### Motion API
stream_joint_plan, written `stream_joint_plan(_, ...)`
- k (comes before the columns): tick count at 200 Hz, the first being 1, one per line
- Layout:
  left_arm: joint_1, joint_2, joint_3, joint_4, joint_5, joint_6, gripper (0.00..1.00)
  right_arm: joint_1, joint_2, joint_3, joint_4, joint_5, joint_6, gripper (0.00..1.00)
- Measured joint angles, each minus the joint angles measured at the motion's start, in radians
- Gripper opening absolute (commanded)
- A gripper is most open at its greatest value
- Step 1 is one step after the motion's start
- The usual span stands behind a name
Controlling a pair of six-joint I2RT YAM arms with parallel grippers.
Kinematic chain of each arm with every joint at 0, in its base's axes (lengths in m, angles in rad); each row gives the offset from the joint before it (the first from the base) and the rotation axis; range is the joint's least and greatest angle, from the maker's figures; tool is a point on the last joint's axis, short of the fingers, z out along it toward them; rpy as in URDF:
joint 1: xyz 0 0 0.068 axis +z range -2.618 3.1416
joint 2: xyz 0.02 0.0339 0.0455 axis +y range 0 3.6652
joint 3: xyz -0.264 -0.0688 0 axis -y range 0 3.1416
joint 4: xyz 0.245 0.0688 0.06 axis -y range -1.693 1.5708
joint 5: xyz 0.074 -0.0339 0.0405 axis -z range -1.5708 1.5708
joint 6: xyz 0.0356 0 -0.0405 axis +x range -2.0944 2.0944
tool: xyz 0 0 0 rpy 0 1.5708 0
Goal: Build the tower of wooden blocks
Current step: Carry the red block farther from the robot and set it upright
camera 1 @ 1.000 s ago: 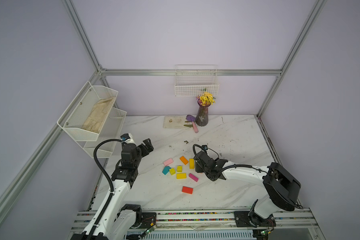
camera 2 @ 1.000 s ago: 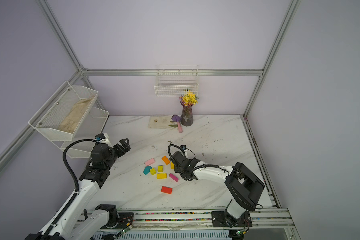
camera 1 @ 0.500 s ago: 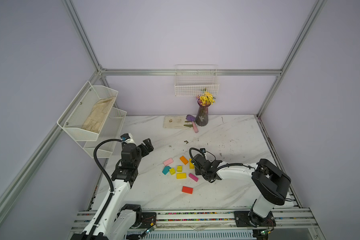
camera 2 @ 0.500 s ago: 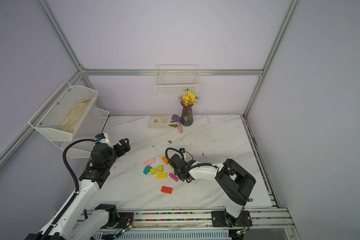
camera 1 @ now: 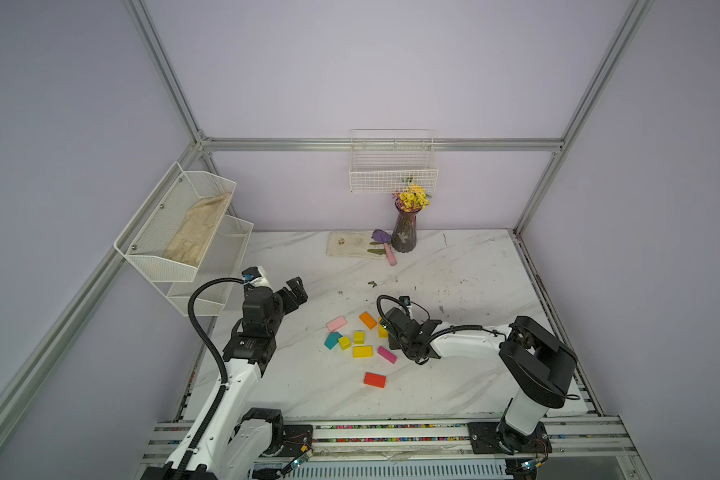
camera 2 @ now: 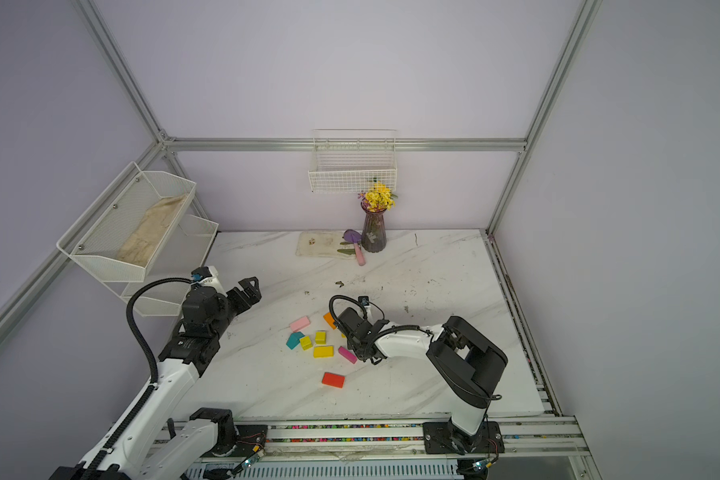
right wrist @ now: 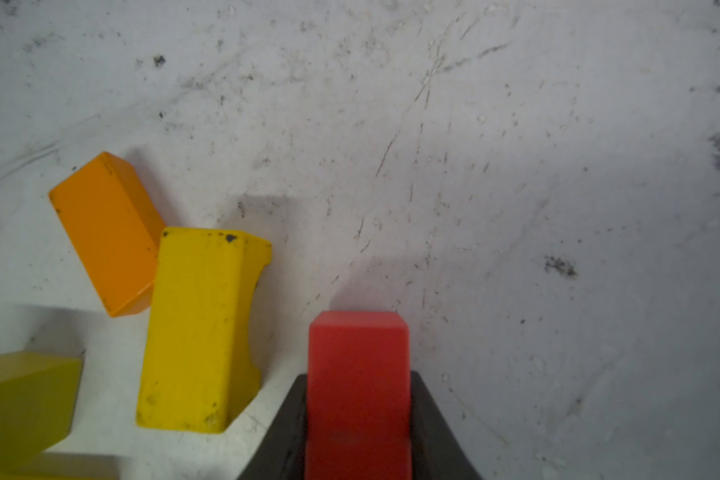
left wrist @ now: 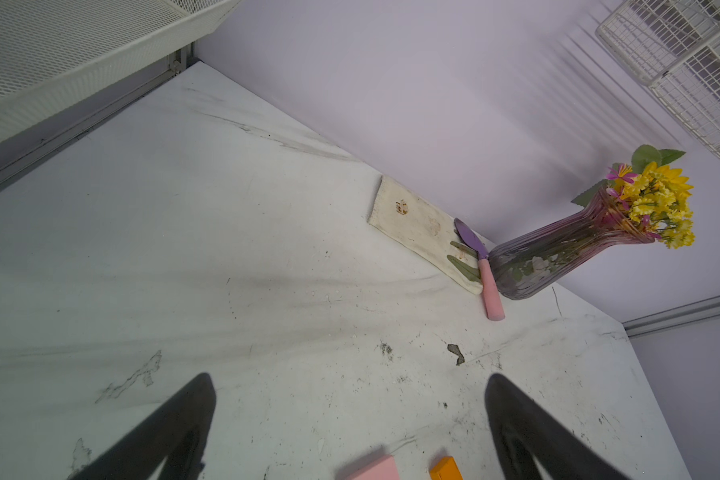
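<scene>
- The right gripper (right wrist: pixel 358 388) is pinched on a red block (right wrist: pixel 358 353). In the right wrist view both dark fingers (right wrist: pixel 285 419) press against its long sides, and its far end sticks out ahead of them.
- The red block sits at the right end of the scatter, about mid-desk and nearer the front edge than the back. I cannot tell whether it rests on the desk (right wrist: pixel 516 166) or is just clear of it.
- The left gripper (left wrist: pixel 350 384) is spread wide and holds nothing. It hangs over the left side of the desk, well apart from the blocks.
- No tower stands yet, and the other wood blocks lie loose and flat.
- An orange brick (camera 1: pixel 367 320) seems to touch a long yellow block (right wrist: pixel 202 328) just beside the held one.
- Also there are a pink brick (camera 1: pixel 336 323), the teal piece (camera 1: pixel 332 340), yellow cubes (camera 1: pixel 358 336), a yellow brick (camera 1: pixel 362 351) and a magenta brick (camera 1: pixel 386 354).
- A second red brick (camera 1: pixel 375 380) lies closest to the front edge.
- The step in hand, as I judge it, is to lift the red block out as the first course.
- Rise straight up before travelling: the long yellow block lies close to one finger, and a sideways drag would likely knock it.
- Set the block flat on its broad face on bare desk, clear of the scatter and of the vase (camera 1: pixel 406 232) at the back edge, so later blocks get a level base.
- Let go only once it is fully seated.
</scene>
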Motion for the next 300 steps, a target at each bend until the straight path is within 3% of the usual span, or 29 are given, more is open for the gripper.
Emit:
stream_joint_plan(69,0.000,0.031,0.000,0.005,0.036,0.000,1.00,-0.057,-0.002,0.125,-0.052,-0.034,-0.073,0.17)
stream_joint_plan(120,0.000,0.060,0.000,0.008,0.061,0.000,1.00,-0.277,-0.020,0.229,-0.089,-0.142,-0.203,0.09)
stream_joint_plan(143,0.000,0.060,0.000,0.009,0.065,0.000,1.00,-0.349,-0.019,0.234,-0.084,-0.111,-0.245,0.09)
stream_joint_plan(230,0.000,0.077,0.000,0.016,0.090,0.000,1.00,-0.356,0.155,0.224,0.021,-0.114,-0.303,0.08)
stream_joint_plan(300,0.000,0.088,0.000,0.016,0.094,0.000,1.00,-0.371,0.160,0.224,0.041,-0.127,-0.312,0.09)
